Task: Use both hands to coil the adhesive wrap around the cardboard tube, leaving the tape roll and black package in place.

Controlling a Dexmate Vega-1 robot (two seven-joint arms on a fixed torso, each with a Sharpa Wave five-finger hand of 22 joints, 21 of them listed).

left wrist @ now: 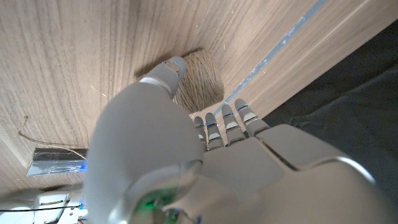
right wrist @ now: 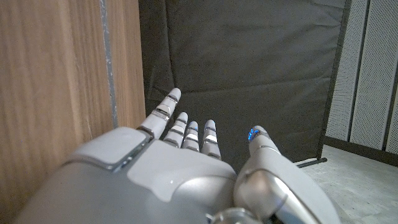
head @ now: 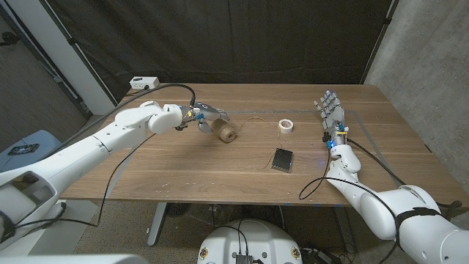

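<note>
left hand (head: 201, 117) fingers gripping brown wrapped cardboard tube (head: 226, 133), right hand (head: 331, 111) fingers spread

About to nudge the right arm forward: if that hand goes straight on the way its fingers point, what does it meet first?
Nothing, apparently: the right hand points past the table's far edge toward the dark curtain; depth is unclear.

The left robot hand (head: 199, 116) covers one end of the cardboard tube (head: 226, 133); the thin wrap strand (head: 254, 119) runs across the table toward the black box.
</note>
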